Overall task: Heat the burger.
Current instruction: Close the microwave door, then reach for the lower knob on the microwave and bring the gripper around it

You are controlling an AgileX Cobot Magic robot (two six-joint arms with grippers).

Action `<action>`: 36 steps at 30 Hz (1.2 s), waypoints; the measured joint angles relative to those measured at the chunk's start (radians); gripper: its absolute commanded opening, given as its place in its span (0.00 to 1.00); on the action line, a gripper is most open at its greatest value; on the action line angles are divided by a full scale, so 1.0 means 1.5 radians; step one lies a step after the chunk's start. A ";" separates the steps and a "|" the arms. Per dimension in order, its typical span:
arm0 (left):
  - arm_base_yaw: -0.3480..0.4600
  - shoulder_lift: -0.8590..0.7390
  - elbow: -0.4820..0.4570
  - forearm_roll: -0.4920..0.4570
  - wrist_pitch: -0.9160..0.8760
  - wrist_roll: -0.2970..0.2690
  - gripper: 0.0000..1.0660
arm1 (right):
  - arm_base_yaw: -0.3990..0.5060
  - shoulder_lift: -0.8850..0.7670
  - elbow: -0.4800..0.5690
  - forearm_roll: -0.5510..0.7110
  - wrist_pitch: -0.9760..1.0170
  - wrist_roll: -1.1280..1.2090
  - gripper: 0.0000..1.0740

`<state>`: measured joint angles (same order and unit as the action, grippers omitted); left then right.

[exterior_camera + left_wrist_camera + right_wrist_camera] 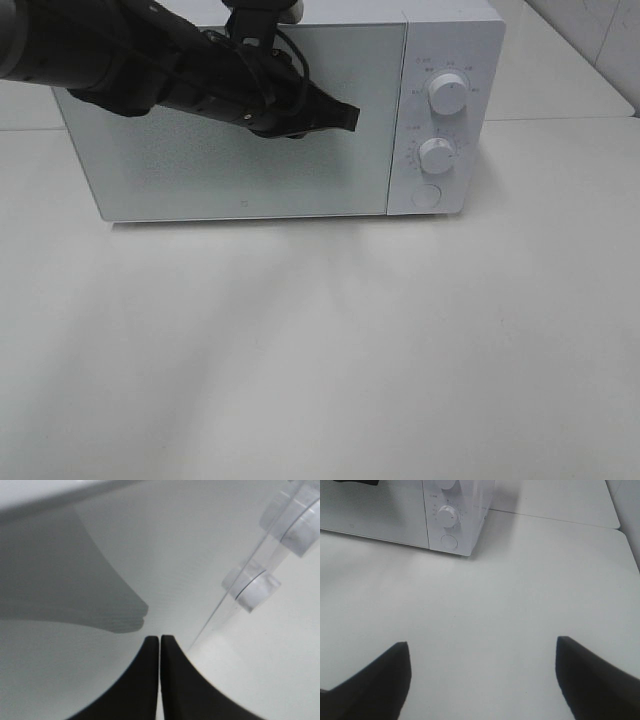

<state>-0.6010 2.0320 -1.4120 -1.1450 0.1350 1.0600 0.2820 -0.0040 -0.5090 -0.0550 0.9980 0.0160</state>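
The burger is out of view in every frame. A white microwave (pixel 250 190) stands at the back of the table with its door closed. My left gripper (pixel 350 116) is shut with nothing between its fingers, its tip right at the door's front near the door's right edge. In the left wrist view the left gripper (pixel 159 638) shows its two black fingers pressed together against the pale door. My right gripper (pixel 482 642) is open and empty, hovering over bare table in front and to the right of the microwave (pixel 465 535).
The microwave's control panel has an upper knob (pixel 447 93), a lower knob (pixel 438 155) and a round button (pixel 426 196). The white table (pixel 320 350) stretches in front. A seam and table edge (pixel 560 520) run behind the microwave's right side.
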 measured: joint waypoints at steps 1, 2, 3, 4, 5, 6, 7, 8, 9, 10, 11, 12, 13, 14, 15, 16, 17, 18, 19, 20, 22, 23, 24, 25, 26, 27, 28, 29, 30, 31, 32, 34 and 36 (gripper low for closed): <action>0.000 0.000 0.000 0.000 0.000 0.000 0.00 | 0.000 0.000 0.000 0.000 0.000 0.000 0.68; -0.003 0.006 -0.007 -0.001 0.004 -0.002 0.00 | 0.000 0.000 0.000 0.000 0.000 0.000 0.68; -0.011 0.017 -0.025 -0.001 0.013 -0.007 0.00 | 0.000 0.000 0.000 0.000 0.000 0.000 0.68; -0.011 0.017 -0.025 -0.001 0.013 -0.007 0.00 | 0.000 0.000 0.000 0.000 0.000 0.000 0.68; -0.015 0.019 -0.029 -0.001 0.015 -0.007 0.00 | 0.000 0.000 0.000 0.000 0.000 0.000 0.68; -0.018 0.023 -0.035 0.000 0.016 -0.007 0.00 | 0.000 0.000 0.000 0.000 0.000 0.000 0.68; -0.018 0.023 -0.035 0.000 0.016 -0.007 0.00 | 0.000 0.000 0.000 0.000 0.000 0.000 0.68; -0.020 0.024 -0.037 0.001 0.019 -0.007 0.00 | 0.000 0.000 0.000 0.000 0.000 0.000 0.68; -0.020 0.024 -0.038 0.004 0.031 -0.007 0.00 | 0.000 0.000 0.000 0.000 0.000 0.000 0.68; -0.020 0.024 -0.038 0.004 0.031 -0.007 0.00 | 0.000 0.000 0.000 0.000 0.000 0.000 0.68; -0.020 0.023 -0.039 0.006 0.036 -0.005 0.00 | 0.000 0.000 0.000 0.000 0.000 0.000 0.68; -0.019 0.019 -0.041 0.012 0.053 0.004 0.00 | 0.000 0.000 0.000 0.000 0.000 0.000 0.68; -0.019 0.019 -0.041 0.012 0.053 0.004 0.00 | 0.000 0.000 0.000 0.000 0.000 0.000 0.68; -0.015 0.016 -0.043 0.021 0.073 0.011 0.00 | 0.000 0.000 0.000 0.000 0.000 0.000 0.68; -0.015 0.016 -0.043 0.021 0.073 0.011 0.00 | 0.000 0.000 0.000 0.000 0.000 0.000 0.68; -0.014 0.012 -0.045 0.026 0.084 0.013 0.00 | 0.000 0.000 0.000 0.000 0.000 0.000 0.68; -0.011 0.004 -0.048 0.041 0.107 0.020 0.00 | 0.000 0.000 0.000 0.000 0.000 0.000 0.68; -0.011 0.004 -0.048 0.041 0.107 0.020 0.00 | 0.000 0.000 0.000 0.000 0.000 0.000 0.68; -0.009 0.000 -0.049 0.053 0.115 0.022 0.00 | 0.000 0.000 0.000 0.000 0.000 0.000 0.68; -0.006 -0.007 -0.053 0.080 0.141 0.018 0.00 | 0.000 0.000 0.000 0.000 0.000 0.000 0.68; -0.004 -0.009 -0.054 0.096 0.151 0.009 0.00 | 0.000 0.000 0.000 0.000 0.000 0.000 0.68; 0.000 -0.014 -0.058 0.151 0.180 -0.025 0.00 | 0.000 0.000 0.000 0.000 0.000 0.000 0.68; 0.001 -0.015 -0.059 0.185 0.198 -0.055 0.00 | 0.000 0.000 0.000 0.000 0.000 0.000 0.68; 0.001 -0.015 -0.059 0.185 0.198 -0.055 0.00 | 0.000 0.000 0.000 0.000 0.000 0.000 0.68; 0.003 -0.021 -0.059 0.255 0.233 -0.124 0.00 | 0.000 0.000 0.000 0.000 0.000 0.000 0.68; 0.003 -0.025 -0.059 0.297 0.256 -0.171 0.00 | 0.000 0.000 0.000 0.000 0.000 0.000 0.68; 0.003 -0.025 -0.059 0.297 0.256 -0.171 0.00 | 0.000 0.000 0.000 0.000 0.000 0.000 0.68; 0.003 -0.037 -0.059 0.370 0.295 -0.275 0.00 | 0.000 0.000 0.000 0.000 0.000 0.000 0.68; 0.003 -0.037 -0.059 0.370 0.295 -0.275 0.00 | 0.000 0.000 0.000 0.000 0.000 0.000 0.68; 0.003 -0.045 -0.059 0.409 0.316 -0.327 0.00 | 0.000 0.000 0.000 0.000 0.000 0.000 0.68; 0.003 -0.065 -0.059 0.479 0.351 -0.415 0.00 | 0.000 0.000 0.000 0.000 0.000 0.000 0.68; 0.005 -0.078 -0.059 0.504 0.369 -0.451 0.00 | 0.000 0.000 0.000 0.000 0.000 0.000 0.68; 0.005 -0.104 -0.059 0.557 0.400 -0.517 0.00 | 0.000 0.000 0.000 0.000 0.000 0.000 0.68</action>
<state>-0.5930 1.8760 -1.5000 -0.3100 0.7350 0.2850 0.2820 -0.0040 -0.5090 -0.0550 0.9980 0.0160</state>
